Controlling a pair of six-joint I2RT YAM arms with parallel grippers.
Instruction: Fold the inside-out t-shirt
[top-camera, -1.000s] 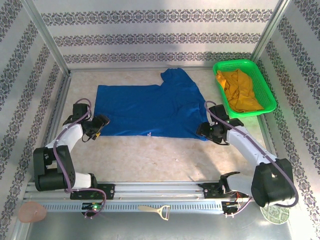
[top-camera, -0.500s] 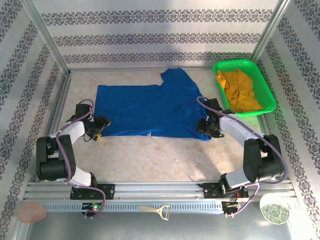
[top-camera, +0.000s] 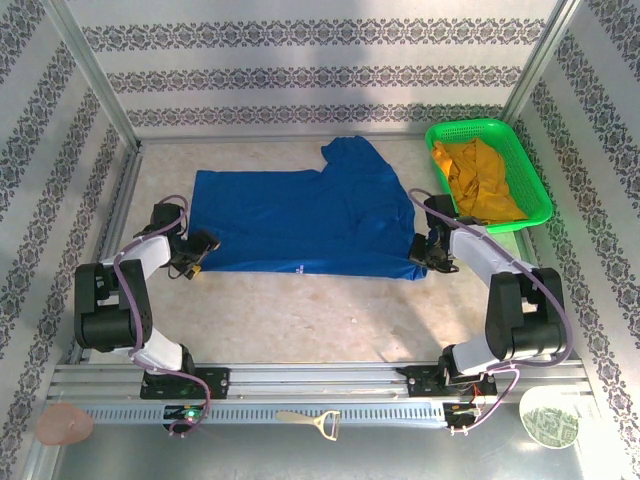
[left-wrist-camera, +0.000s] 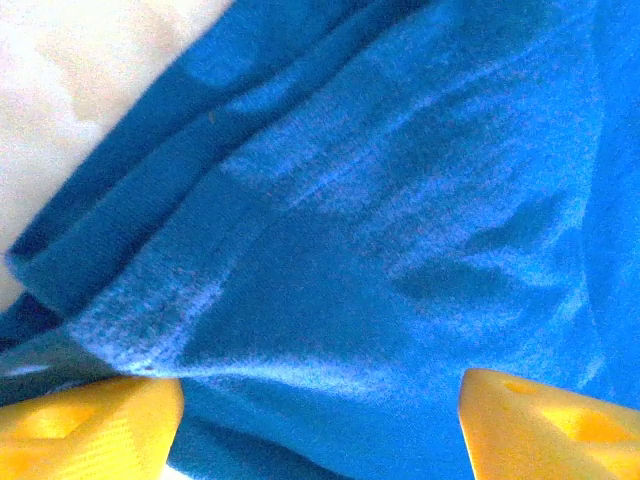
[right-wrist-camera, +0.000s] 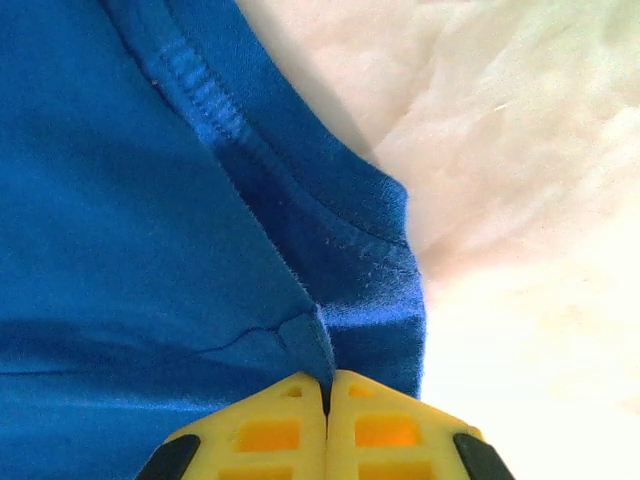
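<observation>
Patterned walls (top-camera: 320, 75) enclosed a pale, mottled tabletop (top-camera: 300, 320). The inside-out t-shirt (top-camera: 300, 220) lay folded in half lengthwise across its middle. The right gripper (top-camera: 428, 256) held its jaws pinched on the shirt's near right corner. The left gripper (top-camera: 200, 247) stood with jaws apart, straddling the near left hem. The step looked like securing both near corners for another fold; next, the left jaws needed to close on cloth.
</observation>
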